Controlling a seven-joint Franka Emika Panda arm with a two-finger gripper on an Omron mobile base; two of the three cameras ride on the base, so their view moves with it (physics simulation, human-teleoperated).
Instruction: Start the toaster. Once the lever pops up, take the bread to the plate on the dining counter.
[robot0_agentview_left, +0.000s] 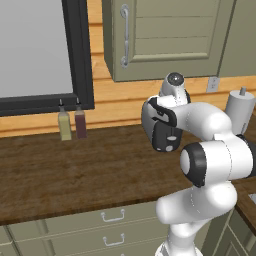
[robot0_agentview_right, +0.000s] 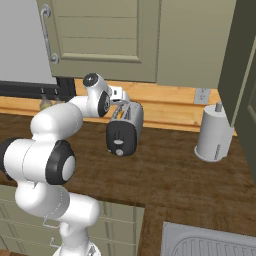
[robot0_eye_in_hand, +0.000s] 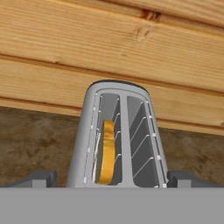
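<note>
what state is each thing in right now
toaster: upright on the counter, bread in one slot, other slot empty
bread: on edge inside the toaster slot
fingers: apart, either side of the toaster
cabinet door: shut
two bottles: upright, capped

toaster (robot0_agentview_left: 162, 132): half behind arm | bread (robot0_eye_in_hand: 106, 153): mostly sunk in slot | claw (robot0_eye_in_hand: 112, 178): tips cut off

Wood-plank wall (robot0_eye_in_hand: 65, 39), green cabinets (robot0_agentview_right: 130, 35) (above), window (robot0_agentview_left: 35, 50)
</note>
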